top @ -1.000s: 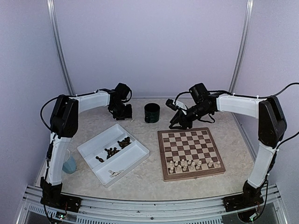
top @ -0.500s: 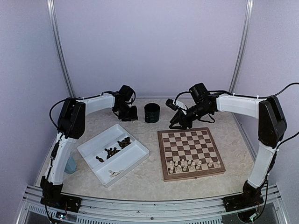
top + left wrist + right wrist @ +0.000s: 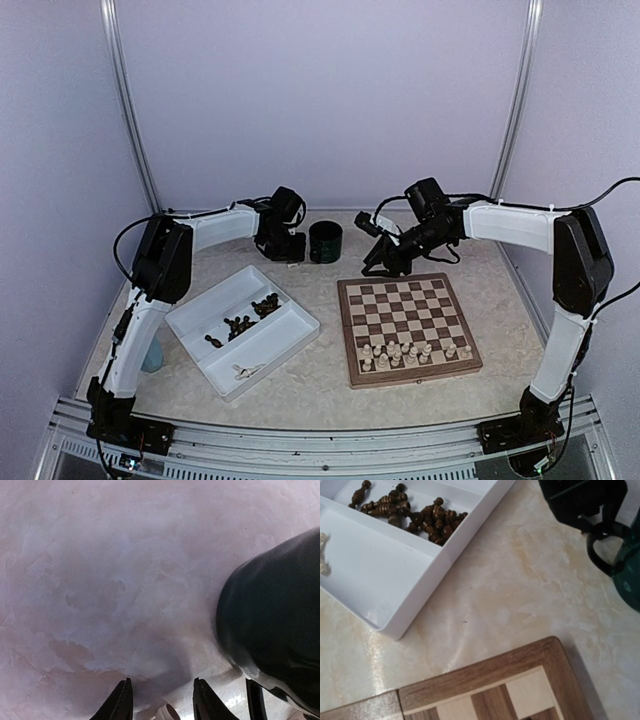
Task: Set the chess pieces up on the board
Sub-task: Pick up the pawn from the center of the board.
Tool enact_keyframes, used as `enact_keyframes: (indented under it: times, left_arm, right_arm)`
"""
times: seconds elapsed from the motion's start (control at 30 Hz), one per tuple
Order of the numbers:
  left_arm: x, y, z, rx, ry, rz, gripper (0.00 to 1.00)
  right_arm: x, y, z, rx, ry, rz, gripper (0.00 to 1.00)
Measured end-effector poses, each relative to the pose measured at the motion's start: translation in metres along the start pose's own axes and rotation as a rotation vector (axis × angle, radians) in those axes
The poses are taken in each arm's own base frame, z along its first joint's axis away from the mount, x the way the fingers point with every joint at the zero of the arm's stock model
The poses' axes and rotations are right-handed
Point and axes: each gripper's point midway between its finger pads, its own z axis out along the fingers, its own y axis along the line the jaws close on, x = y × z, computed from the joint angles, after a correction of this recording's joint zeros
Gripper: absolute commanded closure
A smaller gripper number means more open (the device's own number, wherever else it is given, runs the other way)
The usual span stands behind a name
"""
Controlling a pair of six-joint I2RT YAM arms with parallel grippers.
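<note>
On the board's (image 3: 410,305) near rows, closest to the arm bases, stands a cluster of cream chess pieces (image 3: 405,352). The board lies flat on a pale marbled table (image 3: 330,395).

Left of the board sits a white divided tray (image 3: 278,340), turned at an angle. Dark brown pieces (image 3: 250,318) are heaped in the compartment farther from the bases. A few stray cream pieces (image 3: 245,371) lie in the nearer compartment. Well left of the board, past the tray, a pale blue cup (image 3: 150,355) stands partly hidden by the left arm.

The right gripper (image 3: 375,265) hangs just beyond the board's far left corner. Its fingers are out of its own camera's view, but they are partly apart.

Farther back from that corner stands a dark green mug (image 3: 325,242). The left gripper (image 3: 288,250) is low, just beside the mug on the side away from the board. Its fingers (image 3: 120,705) stand slightly apart. A small pale rounded thing (image 3: 167,713) shows low between them; whether they clamp it cannot be told.
</note>
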Motion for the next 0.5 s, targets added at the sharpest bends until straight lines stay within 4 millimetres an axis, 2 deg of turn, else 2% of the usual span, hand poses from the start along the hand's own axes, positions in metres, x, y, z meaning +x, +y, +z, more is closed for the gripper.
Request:
enact_keyframes:
  times: [0.23,0.5]
  left_arm:
    - [0.004,0.0,-0.001,-0.008,-0.007,0.021,0.59]
    - [0.018,-0.001,-0.008,-0.013,0.008,0.047,0.6]
  right_arm:
    - [0.0,0.0,0.0,-0.001,0.0,0.005,0.61]
    - [0.0,0.001,0.001,-0.008,-0.002,0.016,0.61]
